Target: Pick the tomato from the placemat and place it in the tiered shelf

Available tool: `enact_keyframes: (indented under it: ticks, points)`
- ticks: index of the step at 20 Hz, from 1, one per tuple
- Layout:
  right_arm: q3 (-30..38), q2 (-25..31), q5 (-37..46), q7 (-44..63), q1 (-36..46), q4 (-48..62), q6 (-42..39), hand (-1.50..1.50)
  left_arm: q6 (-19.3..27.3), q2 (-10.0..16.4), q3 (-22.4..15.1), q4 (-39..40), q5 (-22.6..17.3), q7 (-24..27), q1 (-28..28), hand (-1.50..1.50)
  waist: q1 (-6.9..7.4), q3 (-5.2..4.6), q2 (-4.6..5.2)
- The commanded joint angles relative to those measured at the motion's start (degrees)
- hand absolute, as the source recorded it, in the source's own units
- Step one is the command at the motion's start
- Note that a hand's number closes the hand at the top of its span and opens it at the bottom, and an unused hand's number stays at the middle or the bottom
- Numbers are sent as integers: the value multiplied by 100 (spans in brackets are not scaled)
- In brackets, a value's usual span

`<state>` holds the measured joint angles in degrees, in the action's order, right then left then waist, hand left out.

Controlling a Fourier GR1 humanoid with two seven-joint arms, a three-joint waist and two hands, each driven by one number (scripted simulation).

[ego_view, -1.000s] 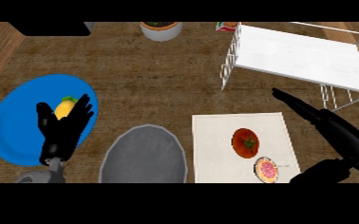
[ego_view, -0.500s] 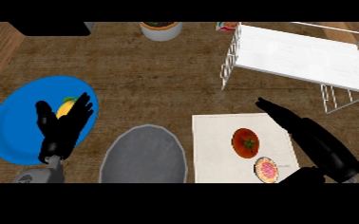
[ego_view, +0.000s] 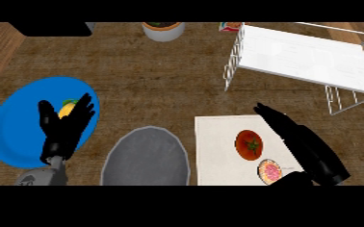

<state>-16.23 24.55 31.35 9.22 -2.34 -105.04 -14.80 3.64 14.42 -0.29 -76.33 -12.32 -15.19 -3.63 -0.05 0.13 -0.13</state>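
A red tomato (ego_view: 249, 144) with a green stem lies on the white placemat (ego_view: 217, 149) at the lower right. My right hand (ego_view: 298, 137) stretches open just right of the tomato, fingers straight and pointing up-left, fingertips near the placemat's top edge; it does not touch the tomato. The white wire tiered shelf (ego_view: 298, 57) stands at the upper right. My left hand (ego_view: 64, 127) rests open over the blue plate (ego_view: 28, 125) at the left.
A yellow fruit (ego_view: 68, 108) lies on the blue plate, partly behind my left hand. A grey plate (ego_view: 146, 156) sits at bottom centre. A pink-topped round item (ego_view: 270, 171) lies on the placemat below the tomato. A white bowl (ego_view: 163, 30) stands at the back.
My right hand has moved left and down across the counter, from beside the shelf's leg to right beside the tomato. The left hand has stayed still.
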Motion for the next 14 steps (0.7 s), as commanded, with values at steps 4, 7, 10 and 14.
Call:
enact_keyframes:
  ticks: [4, 7, 10, 14]
  points:
    - [261, -283, 433, -124, 122, 369, -184, -150, 84, -204, 63, -341, 203, -268, 125, 0, 8, -12, 10]
    - [-73, -657, 1096, -385, 36, 953, 551, -150, -380, 2, 359, 285, 12, 36, -66, 0, 7, -12, 15]
    - [50, -830, 1228, -376, 363, 1388, 600, -150, -406, -56, 412, 485, 144, 351, -8, 0, 10, -13, 19]
    - [129, -1019, 1458, -408, 476, 1402, 542, -150, -62, -341, 219, -140, 414, -126, 99, 0, 11, -12, 12]
